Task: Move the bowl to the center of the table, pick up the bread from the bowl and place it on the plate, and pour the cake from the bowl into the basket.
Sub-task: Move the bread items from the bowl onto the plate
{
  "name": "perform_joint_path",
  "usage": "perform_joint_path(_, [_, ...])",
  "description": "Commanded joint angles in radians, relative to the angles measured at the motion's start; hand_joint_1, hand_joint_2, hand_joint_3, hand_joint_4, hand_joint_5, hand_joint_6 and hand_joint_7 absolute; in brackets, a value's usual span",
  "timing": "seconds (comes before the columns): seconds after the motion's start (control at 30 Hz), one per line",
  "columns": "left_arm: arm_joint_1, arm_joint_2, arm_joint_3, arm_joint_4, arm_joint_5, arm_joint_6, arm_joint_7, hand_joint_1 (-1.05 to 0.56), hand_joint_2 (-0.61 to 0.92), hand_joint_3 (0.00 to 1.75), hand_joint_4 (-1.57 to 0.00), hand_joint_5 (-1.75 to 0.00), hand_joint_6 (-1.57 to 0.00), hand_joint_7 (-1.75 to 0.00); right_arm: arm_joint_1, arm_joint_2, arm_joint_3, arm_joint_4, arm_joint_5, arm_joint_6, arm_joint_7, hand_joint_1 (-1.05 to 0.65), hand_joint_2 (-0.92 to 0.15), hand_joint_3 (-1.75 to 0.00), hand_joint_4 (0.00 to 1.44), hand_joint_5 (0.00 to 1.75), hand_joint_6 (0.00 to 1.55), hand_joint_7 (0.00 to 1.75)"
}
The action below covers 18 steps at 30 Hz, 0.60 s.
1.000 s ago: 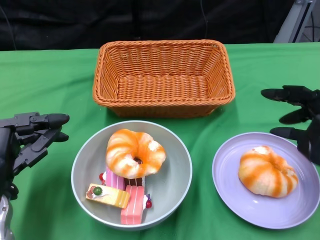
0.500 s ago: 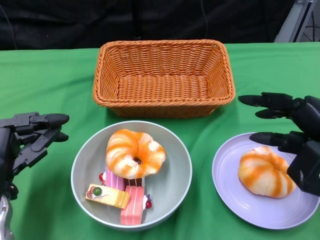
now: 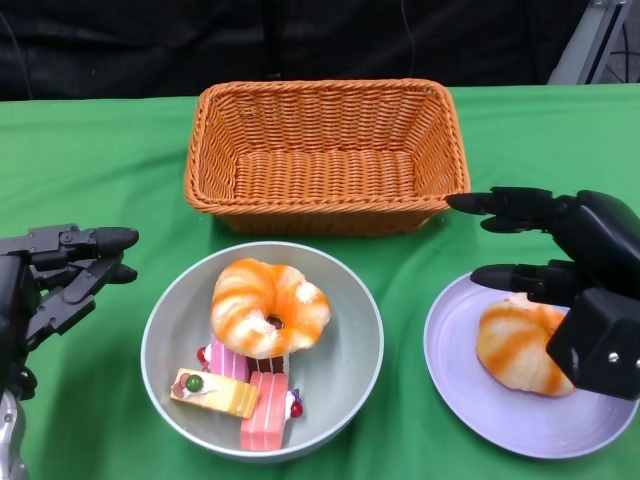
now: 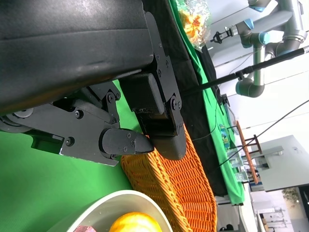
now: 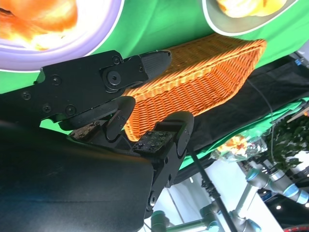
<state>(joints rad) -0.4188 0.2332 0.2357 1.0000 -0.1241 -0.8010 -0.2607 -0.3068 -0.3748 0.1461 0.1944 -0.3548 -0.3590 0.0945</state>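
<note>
Well, two breads: one [image 3: 270,307] in the bowl [image 3: 352,370] with four cakes [image 3: 243,392], one [image 3: 515,343] on the plate [image 3: 480,410] at 3 o'clock. One basket [image 3: 325,152] sits at 12. Both hands, left [image 3: 55,275] and right [image 3: 570,270], are empty, the right's fingers spread, the left's drawn together.

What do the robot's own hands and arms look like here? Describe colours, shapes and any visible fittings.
Both are black and many-fingered. The right robot hand has a boxy black shell with small screws and tapered, rounded fingertips. The left robot hand has angular black links joined by round pivots, and a strip of silver forearm shows below it.
</note>
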Motion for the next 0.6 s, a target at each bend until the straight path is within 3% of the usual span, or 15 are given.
perform_joint_path(0.03, [-0.001,0.019,0.004,-0.002,-0.003,-0.011,-0.002,-0.13,0.92,0.31,-0.92,-0.87,-1.27,-0.01,-0.023,0.006,0.009,-0.003,-0.005,-0.011,0.006,-0.51,-0.86,0.0,0.85,0.09,0.7,0.01])
perform_joint_path(0.6, [0.005,0.015,0.003,-0.009,0.001,-0.017,0.004,-0.14,0.92,0.31,-0.9,-0.88,-1.26,0.0,-0.12,0.082,0.105,0.065,-0.022,-0.037,0.06,-0.56,-0.88,0.0,0.86,0.05,0.68,0.0])
